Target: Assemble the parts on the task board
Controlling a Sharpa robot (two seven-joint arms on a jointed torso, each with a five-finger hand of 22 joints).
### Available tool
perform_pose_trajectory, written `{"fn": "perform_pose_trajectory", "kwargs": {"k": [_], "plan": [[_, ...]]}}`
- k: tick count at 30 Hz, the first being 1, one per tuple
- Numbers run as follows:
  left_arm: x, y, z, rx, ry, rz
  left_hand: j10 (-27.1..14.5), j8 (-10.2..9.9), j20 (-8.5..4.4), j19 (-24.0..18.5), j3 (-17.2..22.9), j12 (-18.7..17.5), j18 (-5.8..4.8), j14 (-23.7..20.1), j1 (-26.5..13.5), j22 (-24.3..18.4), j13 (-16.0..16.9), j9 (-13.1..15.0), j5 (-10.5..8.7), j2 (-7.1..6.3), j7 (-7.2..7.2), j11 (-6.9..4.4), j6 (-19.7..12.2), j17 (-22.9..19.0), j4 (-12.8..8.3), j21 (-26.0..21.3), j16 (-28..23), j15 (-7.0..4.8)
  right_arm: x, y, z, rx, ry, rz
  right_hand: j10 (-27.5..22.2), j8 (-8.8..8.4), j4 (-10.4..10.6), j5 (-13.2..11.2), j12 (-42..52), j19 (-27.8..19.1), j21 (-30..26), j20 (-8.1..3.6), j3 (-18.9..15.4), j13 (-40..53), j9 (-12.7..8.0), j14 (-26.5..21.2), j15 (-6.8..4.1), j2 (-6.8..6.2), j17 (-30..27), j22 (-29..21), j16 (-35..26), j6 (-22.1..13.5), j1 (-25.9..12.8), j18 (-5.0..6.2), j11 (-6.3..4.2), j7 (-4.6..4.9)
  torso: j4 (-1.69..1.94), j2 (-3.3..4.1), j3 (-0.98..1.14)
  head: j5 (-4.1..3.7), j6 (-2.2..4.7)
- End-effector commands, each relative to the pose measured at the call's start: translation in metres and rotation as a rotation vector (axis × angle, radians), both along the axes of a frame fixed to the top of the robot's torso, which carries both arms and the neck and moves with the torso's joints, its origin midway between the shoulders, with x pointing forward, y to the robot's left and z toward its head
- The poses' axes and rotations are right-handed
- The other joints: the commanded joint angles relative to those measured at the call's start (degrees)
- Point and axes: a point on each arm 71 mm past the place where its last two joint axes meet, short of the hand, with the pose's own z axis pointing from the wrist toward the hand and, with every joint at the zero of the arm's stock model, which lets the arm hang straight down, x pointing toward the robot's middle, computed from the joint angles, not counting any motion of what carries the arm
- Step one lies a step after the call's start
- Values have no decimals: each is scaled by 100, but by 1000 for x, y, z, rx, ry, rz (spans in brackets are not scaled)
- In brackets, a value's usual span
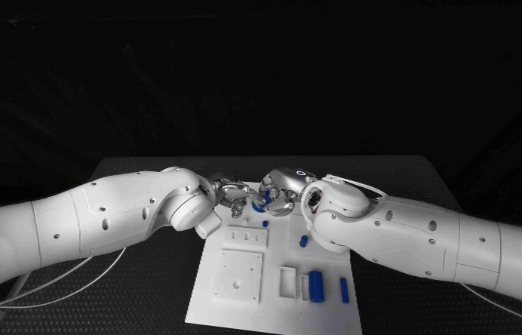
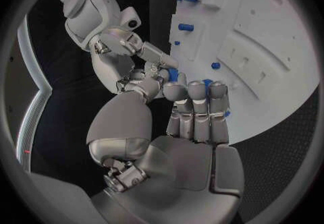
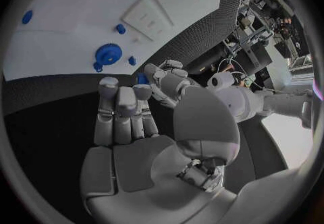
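The white task board [image 1: 245, 305] lies mid-table. My two hands meet above its far end. Between their fingertips is a small blue part [image 1: 265, 198], also seen as the blue part [image 2: 173, 74] and the blue part [image 3: 142, 78]. My left hand [image 1: 231, 192] pinches it with curled fingers [image 2: 196, 94]. My right hand [image 1: 280, 192] has its fingertips [image 3: 138, 93] on it from the other side. A blue gear [image 3: 108, 52] sits on the board close below the hands.
Two long blue parts [image 1: 315, 286] [image 1: 344, 290] stand near the board's front right, and a smaller one [image 1: 303, 241] lies mid-board. A raised white plate [image 1: 239, 273] takes the board's left side. White cables [image 1: 66, 278] run over the table at the left.
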Motion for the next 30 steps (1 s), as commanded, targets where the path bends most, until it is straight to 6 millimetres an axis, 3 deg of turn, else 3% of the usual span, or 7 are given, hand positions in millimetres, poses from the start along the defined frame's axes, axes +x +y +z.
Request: {"fn": "perform_pose_trajectory", "kwargs": {"k": [1,9,15,20,22,30], "plan": [[1,-6,5,-33,-35,-23,-31,51,-736,-46,-9,-9,-33,-14,74,-9,-11,45,30,192,-50,-44,270,-8,-63,18,22,-38,-4,5,-3,-5,20,30,-158,12,-6,10,-26,37,30,-20,40,-9,5,-4,-44,-29,-6,10,-31,997,-35,120,-123,-72,-2,0,2,7,8],[2,-3,6,-41,-44,-6,-19,58,-728,-67,-68,-13,-46,-12,20,-26,-21,76,83,339,-61,-55,306,-19,-154,35,34,-31,-4,4,-4,2,39,43,-203,-30,-5,11,-62,12,7,-12,89,-20,-11,-29,-28,-59,-16,6,-63,958,-68,120,-103,-52,-4,-1,-2,7,3],[2,-2,6,-44,-47,2,-23,52,-729,-71,-71,-18,-45,-14,12,-32,-25,82,75,376,-62,-57,304,-24,-186,39,33,-30,-3,3,-5,17,56,47,-409,-182,49,22,-216,-123,-84,40,23,-90,-66,-167,45,-330,-50,-2,-173,735,-124,120,-13,34,2,0,-3,10,3],[2,-1,6,-46,-42,-1,-23,51,-729,-74,-70,-20,-45,-14,11,-36,-27,86,79,387,-64,-58,307,-27,-206,41,33,-30,-1,1,-5,32,57,44,-710,-459,37,-6,-425,-338,-212,134,-269,-236,-174,-401,189,-533,-77,-8,-299,248,-162,120,141,207,2,-1,-3,15,2],[2,0,6,-46,-42,0,-22,51,-729,-77,-70,-20,-45,-13,12,-38,-28,89,81,391,-65,-60,310,-28,-223,43,35,-29,-1,0,-6,36,54,39,-765,-542,37,-6,-437,-391,-248,168,-321,-258,-221,-450,246,-540,-87,-10,-323,102,-122,120,200,268,3,0,-2,15,-5],[2,0,5,-44,-32,-10,-23,50,-727,-86,-58,-25,-46,-11,21,-51,-33,106,134,401,-77,-72,327,-37,-312,52,40,-21,2,-8,-8,37,51,16,-800,-580,67,-8,-419,-423,-271,207,-384,-280,-256,-483,281,-565,-95,-4,-330,33,-65,120,236,305,1,-1,-3,22,0]]}}
